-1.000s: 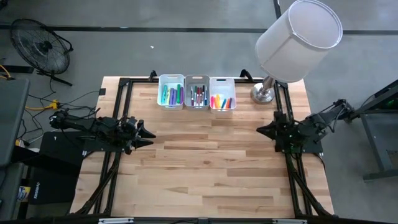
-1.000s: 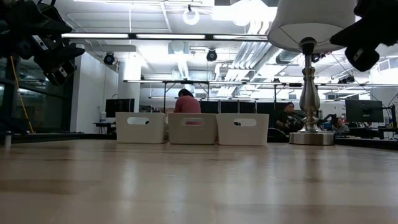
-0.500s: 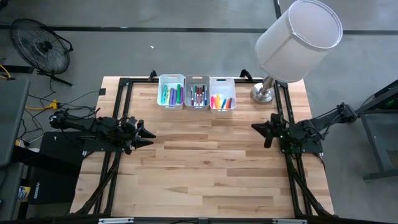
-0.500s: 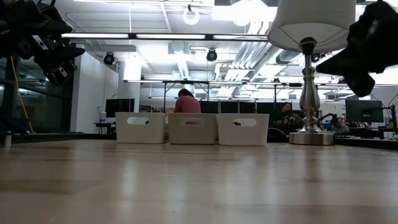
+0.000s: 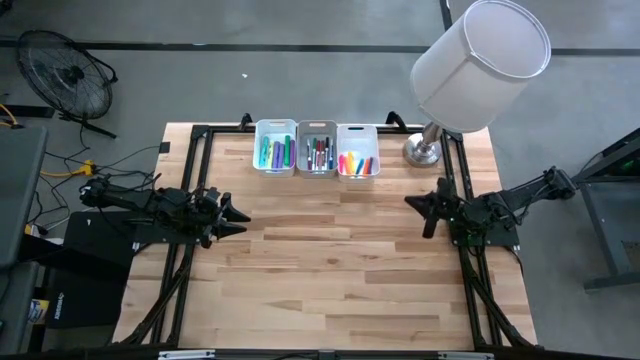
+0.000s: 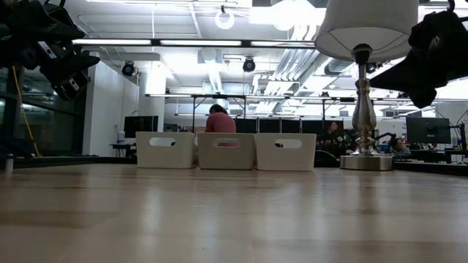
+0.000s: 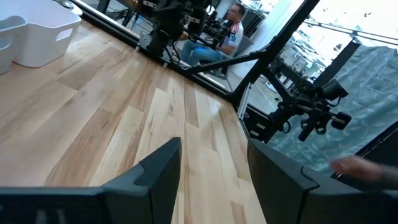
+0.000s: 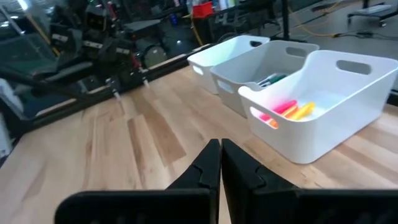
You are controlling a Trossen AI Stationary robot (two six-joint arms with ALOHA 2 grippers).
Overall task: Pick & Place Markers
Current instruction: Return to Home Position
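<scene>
The markers [image 5: 317, 153] all lie inside three small bins set side by side in a row at the upper middle of the high view, touching one another. The bin on the frame's left, a white bin [image 5: 275, 129], holds green, purple and teal ones. The gray bin [image 5: 317, 127] in the middle holds red and dark ones. The white bin on the right [image 5: 357, 130] holds pink, orange and yellow ones, and these also show through its handle slot in the right wrist view. No marker lies loose on the wooden surface [image 5: 330, 270].

The left pincer [image 7: 214, 149] hangs above the surface at the middle left of the high view, well apart from the bins. Its two fingers are spread with bare wood showing between them, and it holds nothing. The right pincer [image 8: 219, 150] sits at the middle right of the high view, also well apart from the bins. Its fingers are pressed together with nothing between them.

A lamp [image 5: 480, 60] with a large white shade stands at the upper right corner of the surface, its metal base just beside the right white bin. A fan [image 5: 65, 78] stands on the floor at the upper left. In the low view a person [image 6: 218, 119] sits in the room behind the bins.
</scene>
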